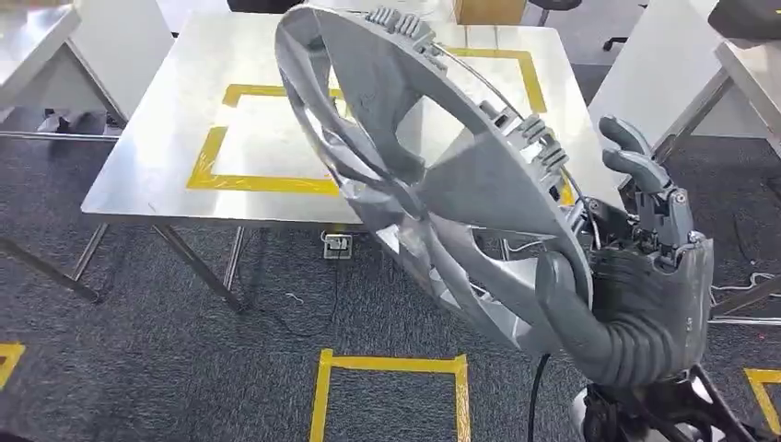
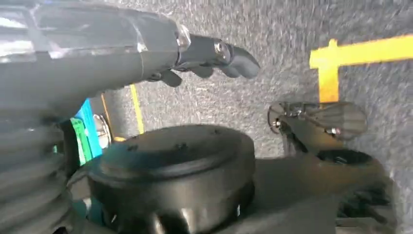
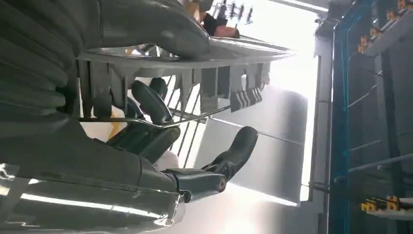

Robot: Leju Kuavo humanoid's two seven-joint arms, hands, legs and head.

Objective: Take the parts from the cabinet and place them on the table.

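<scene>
- Your right hand [image 1: 645, 295] has its fingers [image 3: 151, 102] and thumb clamped on the rim of the grey wheel cover [image 1: 433, 175], held tilted in the air before the steel surface [image 1: 166, 147].
- Your left hand [image 2: 214, 58] holds nothing, fingers loosely apart, hanging over the carpet [image 2: 292, 24].
- Yellow tape [image 1: 262, 182] marks a rectangle on that surface.

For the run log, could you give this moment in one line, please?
right hand grips wheel cover | above floor, short of table | left hand hanging

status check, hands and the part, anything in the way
Right hand grips the grey wheel cover, tilted over the table's near edge. Left hand hangs over carpet, holding nothing. Yellow-taped square on the table bare.
</scene>
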